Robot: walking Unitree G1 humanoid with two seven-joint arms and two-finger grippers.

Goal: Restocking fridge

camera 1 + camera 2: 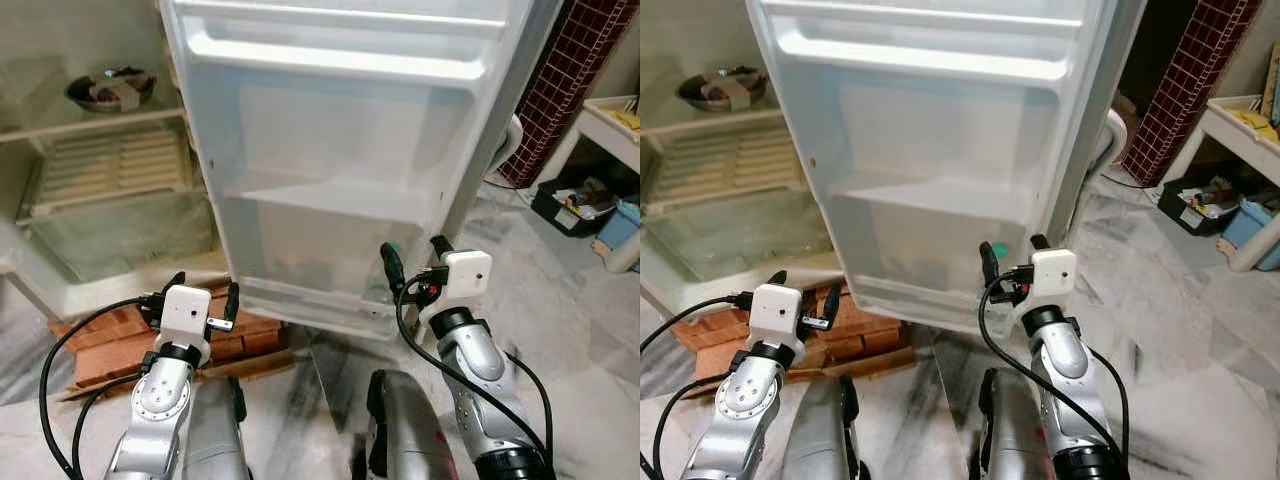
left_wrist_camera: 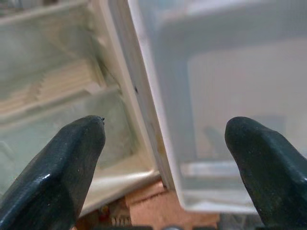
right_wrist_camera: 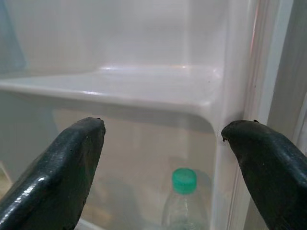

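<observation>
- Bottle [image 3: 183, 201] standing in lowest door bin [image 1: 320, 290] of open fridge door [image 1: 330, 150], near the door's outer edge; green cap [image 3: 184, 179] up, long axis vertical, mouth pointing up toward the shelf above.
- Right gripper [image 1: 415, 262] just in front of that bin, fingers spread wide, grasping nothing; bottle below and between the fingers in the wrist view, apart from both.
- Left gripper [image 1: 203, 297] released too, empty, level with the door's hinge edge, bricks [image 1: 110, 340] beneath.
- Judged step: bottle placed, right arm clearing the bin.
- Advice: draw straight back, fingers kept apart, wrist held level to avoid clipping cap or bin lip.
- Bowl [image 1: 110, 90] on fridge shelf, well apart.
</observation>
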